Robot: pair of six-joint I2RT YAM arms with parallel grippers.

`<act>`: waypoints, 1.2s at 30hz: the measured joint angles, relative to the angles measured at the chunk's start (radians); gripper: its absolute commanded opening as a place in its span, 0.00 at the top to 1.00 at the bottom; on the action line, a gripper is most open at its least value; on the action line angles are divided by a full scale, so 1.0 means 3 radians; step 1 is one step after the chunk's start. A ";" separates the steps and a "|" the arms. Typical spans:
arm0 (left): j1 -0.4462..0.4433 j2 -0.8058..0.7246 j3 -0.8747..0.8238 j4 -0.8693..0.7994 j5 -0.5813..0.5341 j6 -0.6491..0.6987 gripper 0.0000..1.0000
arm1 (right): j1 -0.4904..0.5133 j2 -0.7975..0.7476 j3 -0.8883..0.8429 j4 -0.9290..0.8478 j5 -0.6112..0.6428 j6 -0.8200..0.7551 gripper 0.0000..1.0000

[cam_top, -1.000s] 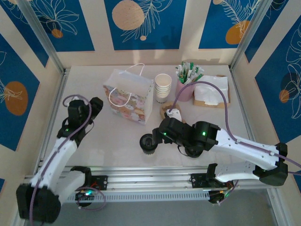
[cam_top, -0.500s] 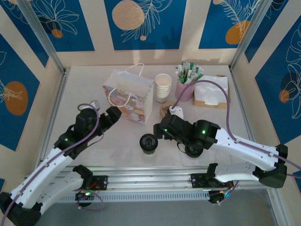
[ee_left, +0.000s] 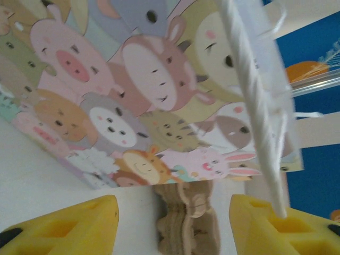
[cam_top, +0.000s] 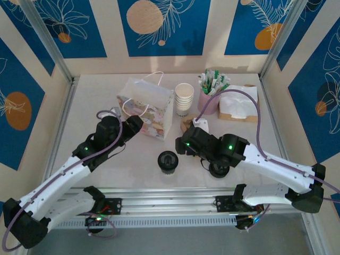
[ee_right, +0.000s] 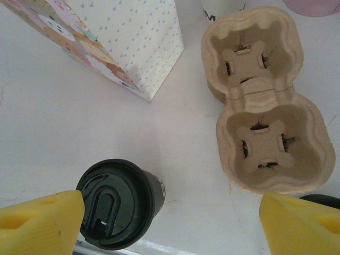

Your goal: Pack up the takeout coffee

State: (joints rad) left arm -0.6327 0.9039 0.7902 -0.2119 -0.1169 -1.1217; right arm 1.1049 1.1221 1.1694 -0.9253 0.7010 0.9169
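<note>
Coffee upright on desk, lid up (long axis vertical), before bag, right gripper spread wide above it, left gripper parted, facing bag.

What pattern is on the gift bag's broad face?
Pastel cartoon animals, including pigs and rabbits, cover the gift bag; clearest in the left wrist view.

White table holds bag, takeout coffee, cup carrier.

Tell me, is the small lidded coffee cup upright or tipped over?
Upright: the small black-lidded paper cup stands on the white table, its round plastic lid facing up.
</note>
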 measured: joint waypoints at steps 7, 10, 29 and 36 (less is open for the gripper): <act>0.0000 -0.0055 -0.0154 0.0579 0.0025 -0.0170 0.44 | -0.0108 0.0000 0.0000 0.0071 -0.0003 -0.0050 0.14; 0.0000 -0.0052 -0.0155 0.0690 0.0013 -0.0192 0.46 | -0.0122 0.0000 0.0000 0.0071 -0.0004 -0.0062 0.15; -0.0003 -0.0051 -0.0351 0.1428 0.0117 -0.0642 0.54 | -0.0216 -0.0062 0.0000 0.0093 -0.0058 -0.0086 0.16; -0.0003 -0.0229 -0.0366 0.1445 0.0089 -0.0594 0.56 | -0.0216 -0.0062 0.0000 0.0094 -0.0083 -0.0086 0.16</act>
State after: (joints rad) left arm -0.6334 0.8352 0.6804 0.2214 -0.0902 -1.2999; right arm 1.0401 1.1034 1.1694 -0.8970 0.6762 0.8909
